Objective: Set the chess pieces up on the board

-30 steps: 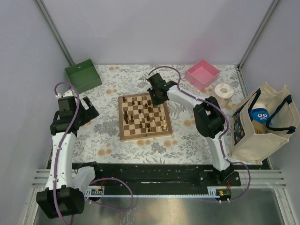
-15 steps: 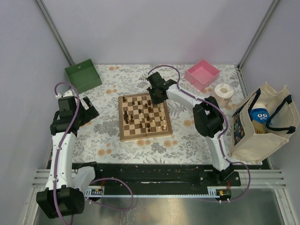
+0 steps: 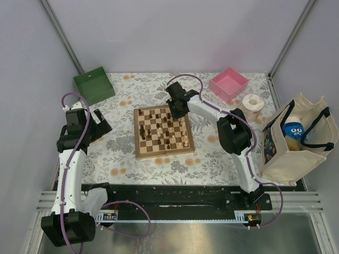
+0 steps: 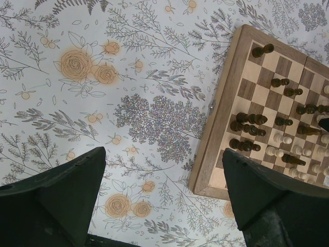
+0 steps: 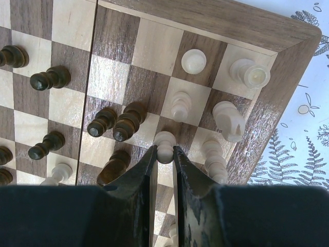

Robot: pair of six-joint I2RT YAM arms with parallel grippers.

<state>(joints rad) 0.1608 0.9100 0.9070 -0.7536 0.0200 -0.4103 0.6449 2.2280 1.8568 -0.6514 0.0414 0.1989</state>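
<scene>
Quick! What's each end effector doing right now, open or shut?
Left end effector: open, holding nothing.
Right end effector: shut on a pale chess piece.

The board was wood, its dark checks streaked with grain and faintly glossy. The chess pieces were smooth turned wood, some cream and some polished brown. One pale piece showed a soft satin sheen. The table cover looked matt, printed with flowers. The tote bag was cream cloth.
</scene>
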